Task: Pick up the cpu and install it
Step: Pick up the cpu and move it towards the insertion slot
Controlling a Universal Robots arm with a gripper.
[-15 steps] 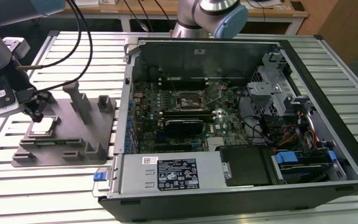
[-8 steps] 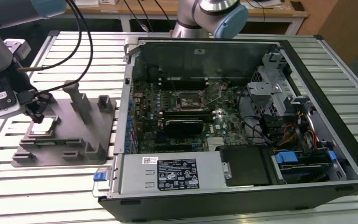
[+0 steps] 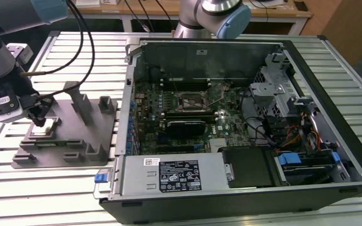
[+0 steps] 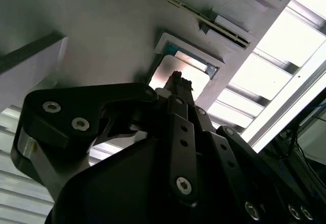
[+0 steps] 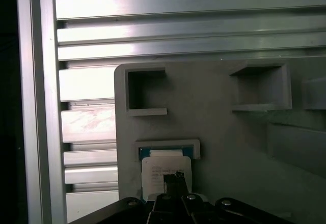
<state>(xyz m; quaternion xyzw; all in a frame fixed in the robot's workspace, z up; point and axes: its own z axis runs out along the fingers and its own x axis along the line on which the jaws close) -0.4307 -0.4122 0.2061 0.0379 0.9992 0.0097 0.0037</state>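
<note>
Slatted aluminium table (image 3: 74,47), grey holder tray (image 3: 74,141) beside the open computer case (image 3: 244,117), cpu (image 3: 45,132) flat in its recess under the gripper (image 3: 39,121), jaws pinched together just above its lid — likely light, stiff, slick, fragile underneath, probably best taken by opposite edges.

The hand (image 3: 39,118) hangs low over the grey holder tray (image 3: 58,146) on the slatted bench (image 3: 17,188). Its tip is right at the pale cpu (image 3: 45,130), which lies flat beneath it (whether they touch cannot be told). Well apart from the hand, toward the exterior view's right, the open computer case (image 3: 231,209) shows its motherboard socket (image 3: 190,100).
</note>
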